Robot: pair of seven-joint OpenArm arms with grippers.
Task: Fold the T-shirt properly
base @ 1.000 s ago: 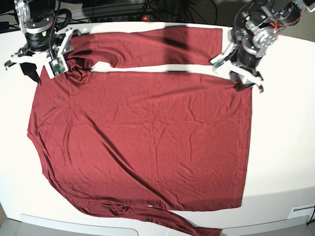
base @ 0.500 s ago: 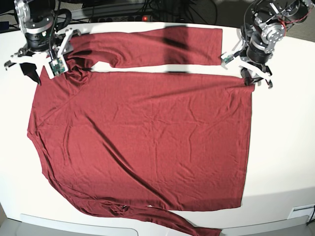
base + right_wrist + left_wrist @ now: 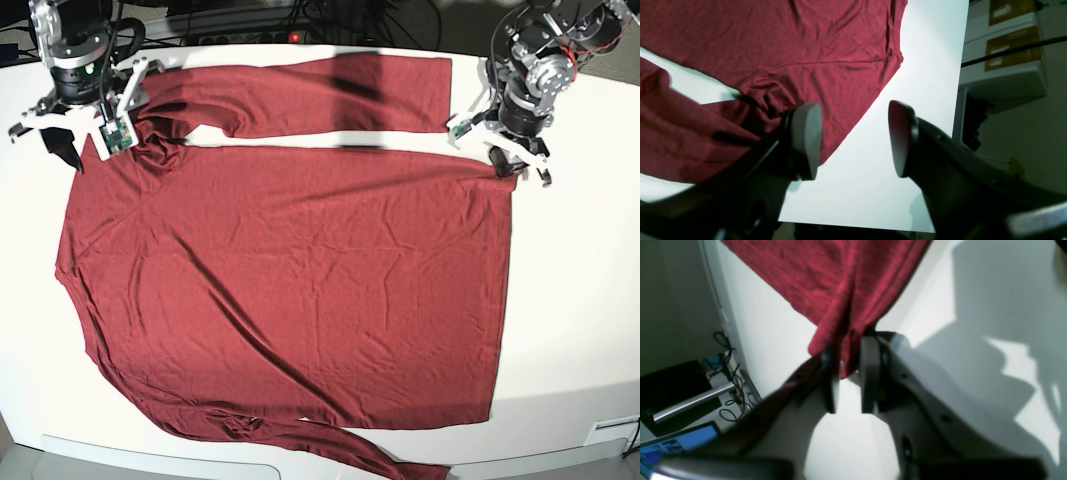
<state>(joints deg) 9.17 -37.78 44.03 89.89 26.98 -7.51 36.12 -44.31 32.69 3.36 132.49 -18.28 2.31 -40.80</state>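
Note:
The dark red T-shirt (image 3: pixel 290 280) lies spread flat on the white table, one long sleeve folded along the far edge and the other trailing at the front edge. My left gripper (image 3: pixel 510 165) sits at the shirt's far right hem corner. In the left wrist view its fingers (image 3: pixel 870 373) pinch a bunched fold of the T-shirt (image 3: pixel 826 280), so the left gripper (image 3: pixel 850 376) is shut on it. My right gripper (image 3: pixel 80 148) stands at the far left shoulder. In the right wrist view the right gripper (image 3: pixel 853 140) is open beside the T-shirt (image 3: pixel 790 43), with bare table between the pads.
The white table (image 3: pixel 570 330) reaches past the shirt on the right and front. A power strip and cables (image 3: pixel 250 30) run behind the far edge. Off the table, cables and a blue screen (image 3: pixel 683 440) show, and shelved boxes (image 3: pixel 1007 33).
The left gripper has turned and shifted a little to the right at the hem corner, and its fingers have drawn together on the fabric. The right arm and the shirt have stayed still.

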